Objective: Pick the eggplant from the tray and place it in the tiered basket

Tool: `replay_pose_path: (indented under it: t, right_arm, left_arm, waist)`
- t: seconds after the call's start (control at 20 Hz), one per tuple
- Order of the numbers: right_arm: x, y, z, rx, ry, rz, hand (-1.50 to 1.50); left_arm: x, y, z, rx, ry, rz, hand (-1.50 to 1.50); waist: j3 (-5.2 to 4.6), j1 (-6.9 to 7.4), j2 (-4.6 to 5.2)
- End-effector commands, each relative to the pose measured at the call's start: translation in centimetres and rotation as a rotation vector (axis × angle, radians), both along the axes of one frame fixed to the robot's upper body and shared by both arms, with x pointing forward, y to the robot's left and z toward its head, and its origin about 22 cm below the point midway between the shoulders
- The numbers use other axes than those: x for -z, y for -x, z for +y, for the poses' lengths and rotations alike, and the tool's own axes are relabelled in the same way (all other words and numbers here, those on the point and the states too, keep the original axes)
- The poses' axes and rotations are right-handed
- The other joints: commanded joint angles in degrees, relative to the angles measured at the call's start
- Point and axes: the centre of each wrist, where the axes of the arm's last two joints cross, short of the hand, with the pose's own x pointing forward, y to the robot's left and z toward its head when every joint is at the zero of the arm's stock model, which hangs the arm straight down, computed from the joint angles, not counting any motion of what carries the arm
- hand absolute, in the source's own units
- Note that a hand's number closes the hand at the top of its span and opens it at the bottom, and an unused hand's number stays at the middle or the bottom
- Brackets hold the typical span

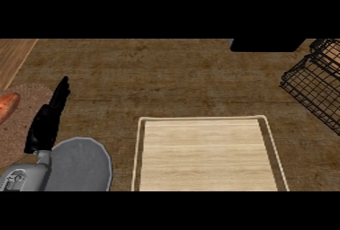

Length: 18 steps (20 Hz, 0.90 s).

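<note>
The wooden tray [140, 152] with a pale raised rim lies at the bottom middle of the head view, and its floor is bare. No eggplant shows anywhere in the view. The black wire tiered basket [317, 85] stands at the right edge, partly cut off. My left hand [48, 120] rises at the left with its fingers straight and pointing up, open and holding nothing, well left of the tray. Below it is the grey forearm [79, 166]. My right hand is out of view.
A round brown mat [23, 96] lies at the left edge behind my left hand, with an orange-red item [6, 105] on it. A dark block [266, 45] sits at the counter's far edge. A lighter wooden strip [15, 56] runs along the upper left.
</note>
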Motion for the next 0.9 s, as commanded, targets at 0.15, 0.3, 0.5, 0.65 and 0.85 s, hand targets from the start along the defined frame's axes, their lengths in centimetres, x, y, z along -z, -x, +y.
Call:
replay_pose_path:
  t: [0.15, 0.3, 0.5, 0.65, 0.85]
  right_arm:
    - [4.3, 1.2, -0.9, 0.025, -0.122, -0.061, -1.5]
    - [2.7, 1.9, -2.4, 0.042, -0.104, -0.205, -1.5]
    - [1.7, 1.2, -0.8, 0.033, -0.06, -0.33, -1.5]
    - [0.2, 1.8, -1.7, 0.026, -0.004, -0.407, -1.5]
    - [-1.7, 2.6, -1.9, 0.114, 0.015, -0.441, -1.5]
  left_arm:
    - [0.0, 0.5, 0.7, -0.021, 0.007, 0.009, 0.0]
    - [-1.5, -0.8, 1.2, -0.007, -0.005, -0.003, 0.0]
    - [-1.6, 0.1, 0.4, 0.013, 0.002, 0.003, 0.0]
    - [0.3, -0.3, 0.2, -0.005, 0.013, 0.019, 0.0]
    - [-1.0, 1.0, 2.5, -0.026, -0.004, 0.015, 0.0]
  waist:
    - [0.15, -0.51, -0.24]
    - [0.19, -0.16, 0.05]
    - [0.14, -0.4, -0.29]
    - [0.13, -0.61, -0.16]
    - [0.04, -1.63, -0.83]
